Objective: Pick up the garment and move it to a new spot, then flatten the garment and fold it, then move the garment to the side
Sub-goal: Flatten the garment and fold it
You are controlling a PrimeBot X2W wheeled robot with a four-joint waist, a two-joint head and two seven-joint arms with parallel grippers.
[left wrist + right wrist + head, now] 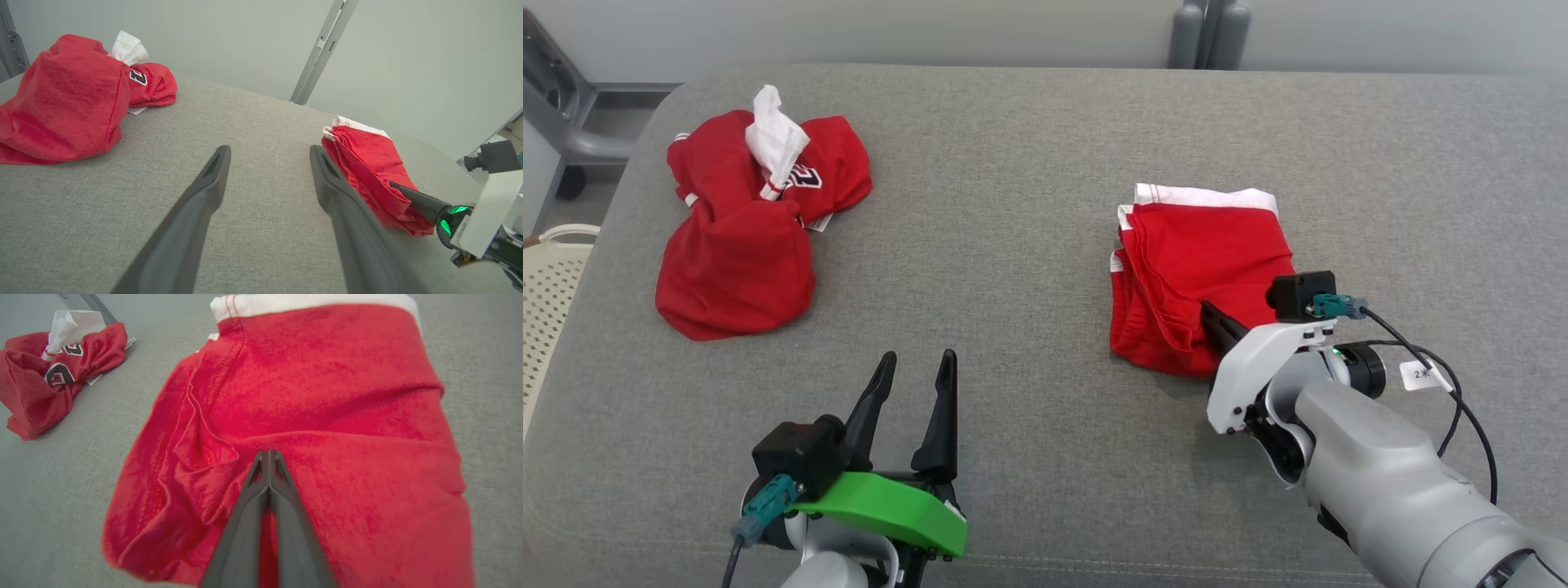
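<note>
Head view, grey fabric bench [1013, 245], pale wall [1013, 33] behind, left hand [918, 356] apart, right hand [1206, 305] clamped on folded garment [1209, 245].

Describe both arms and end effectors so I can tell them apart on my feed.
Left end effector: two long dark tapered fingers on a bright green bracket, black camera block with a teal plug. Right end effector: same dark fingers, white bracket, grey forearm, black cable carrying a white tag.

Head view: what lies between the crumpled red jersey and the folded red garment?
The stretch is bare: just grey cushion between the crumpled jersey and the folded garment, clear in the head view.
</note>
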